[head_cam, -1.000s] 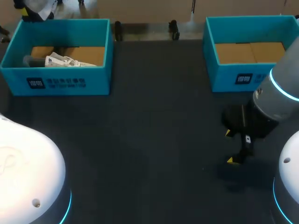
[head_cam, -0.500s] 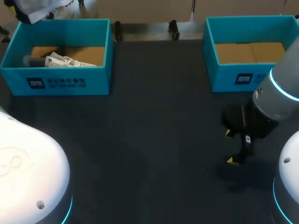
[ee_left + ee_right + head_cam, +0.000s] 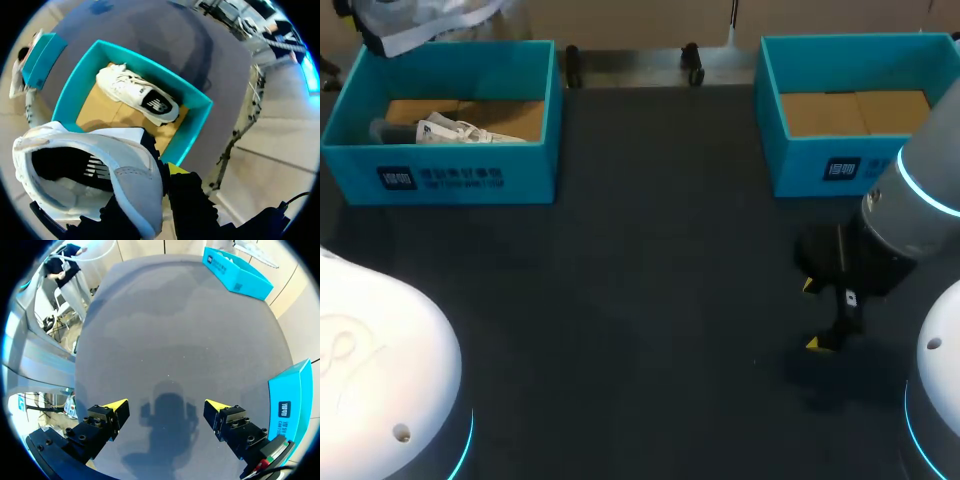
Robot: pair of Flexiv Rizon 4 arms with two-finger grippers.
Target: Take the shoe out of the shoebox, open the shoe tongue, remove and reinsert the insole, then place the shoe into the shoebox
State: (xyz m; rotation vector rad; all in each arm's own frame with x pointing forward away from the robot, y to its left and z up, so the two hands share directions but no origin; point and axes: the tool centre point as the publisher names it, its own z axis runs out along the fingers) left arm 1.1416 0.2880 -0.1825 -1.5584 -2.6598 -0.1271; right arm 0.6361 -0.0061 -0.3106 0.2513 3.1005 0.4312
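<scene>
In the left wrist view my left gripper (image 3: 156, 187) is shut on the collar of a grey-and-white shoe (image 3: 85, 170), held high over the left teal shoebox (image 3: 192, 102). A second white shoe (image 3: 137, 95) lies inside that box on its cardboard floor. The head view shows the held shoe (image 3: 415, 20) at the far left above the same shoebox (image 3: 460, 175), with the other shoe (image 3: 455, 130) inside. My right gripper (image 3: 823, 315) hangs open over bare table at the right, nothing between its fingers (image 3: 166, 405).
A second teal box (image 3: 820, 165) with only a cardboard floor stands at the back right, just behind my right arm (image 3: 910, 210); its corner (image 3: 290, 400) shows beside the right gripper. Dark tabletop (image 3: 650, 300) spans the middle. My left arm's white housing (image 3: 380, 380) fills the near left corner.
The held shoe has shifted rightward above the left box's back edge, showing more of itself. My left arm's housing moved slightly. The right arm has kept still.
</scene>
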